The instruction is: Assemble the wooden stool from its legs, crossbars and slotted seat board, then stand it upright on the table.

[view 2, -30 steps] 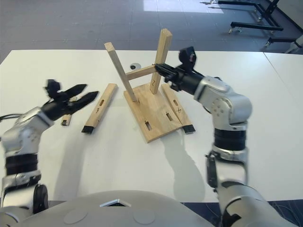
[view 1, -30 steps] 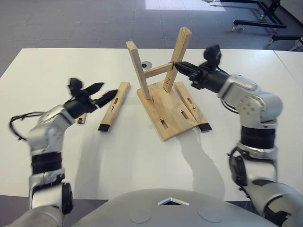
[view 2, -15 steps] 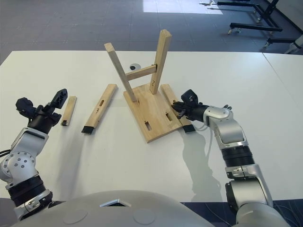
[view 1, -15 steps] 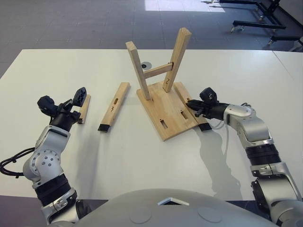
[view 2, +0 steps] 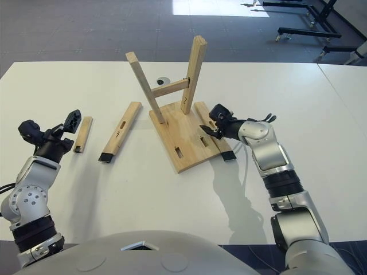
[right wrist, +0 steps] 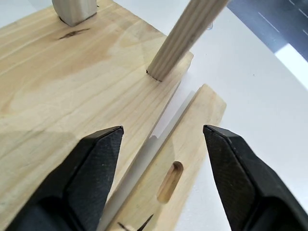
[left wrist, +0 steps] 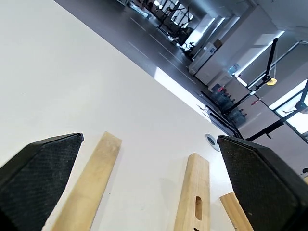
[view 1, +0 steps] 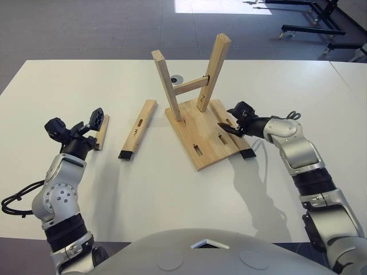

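Jaws of both grippers stand apart with nothing between them. The right gripper [right wrist: 162,129] hangs low over the right edge of the seat board [view 1: 195,129], its fingers straddling the seam where a loose leg [right wrist: 192,144] lies flat against that edge; contact with either piece cannot be determined. The left gripper [left wrist: 149,138] sits just above the white table [view 1: 172,195] at the far left, beside a short loose crossbar [view 1: 103,132] that lies flat. The seat board is the only holder present. It lies flat near the table's centre, turned at an angle, and carries two fitted legs: the left upright leg [view 1: 166,86] and the right upright leg [view 1: 213,71]. Both lean slightly apart toward their tops and are joined partway up by one fitted crossbar [view 1: 191,86]. Two slots in the near half of the board are open and unfilled. Count: one seat board; four legs, two fitted and two loose; two crossbars, one fitted and one loose. The second loose leg [view 1: 137,129] lies flat on the table, between the short crossbar and the board and apart from both. Each loose leg is pale wood with a slot cut in its face and a black cap on its near end. A small round grey fitting [view 1: 178,78] is set in the table behind the board.
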Robot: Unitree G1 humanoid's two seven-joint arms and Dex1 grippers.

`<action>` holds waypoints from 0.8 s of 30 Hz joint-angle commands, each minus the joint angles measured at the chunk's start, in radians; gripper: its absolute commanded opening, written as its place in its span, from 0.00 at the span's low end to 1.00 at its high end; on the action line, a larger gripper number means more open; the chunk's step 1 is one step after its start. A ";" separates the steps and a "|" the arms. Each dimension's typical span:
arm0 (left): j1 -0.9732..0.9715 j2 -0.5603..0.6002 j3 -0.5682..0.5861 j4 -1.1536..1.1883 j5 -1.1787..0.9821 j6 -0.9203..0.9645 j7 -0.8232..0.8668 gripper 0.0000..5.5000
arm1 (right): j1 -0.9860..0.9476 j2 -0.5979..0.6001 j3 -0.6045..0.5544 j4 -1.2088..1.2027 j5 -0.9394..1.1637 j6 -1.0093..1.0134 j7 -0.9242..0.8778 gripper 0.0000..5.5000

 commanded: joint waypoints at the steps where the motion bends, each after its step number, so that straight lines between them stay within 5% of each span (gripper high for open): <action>1: 0.009 0.036 0.030 0.014 0.036 -0.011 0.045 0.94 | -0.055 -0.019 -0.009 -0.015 -0.055 -0.035 -0.025 0.65; 9: 0.040 0.075 0.077 0.043 0.049 -0.033 0.021 0.94 | -0.077 -0.102 0.030 -0.008 -0.171 -0.146 0.009 0.65; 24: 0.059 0.050 -0.014 0.022 0.095 -0.066 0.006 0.94 | 0.077 -0.145 0.095 0.052 -0.258 -0.250 0.060 0.65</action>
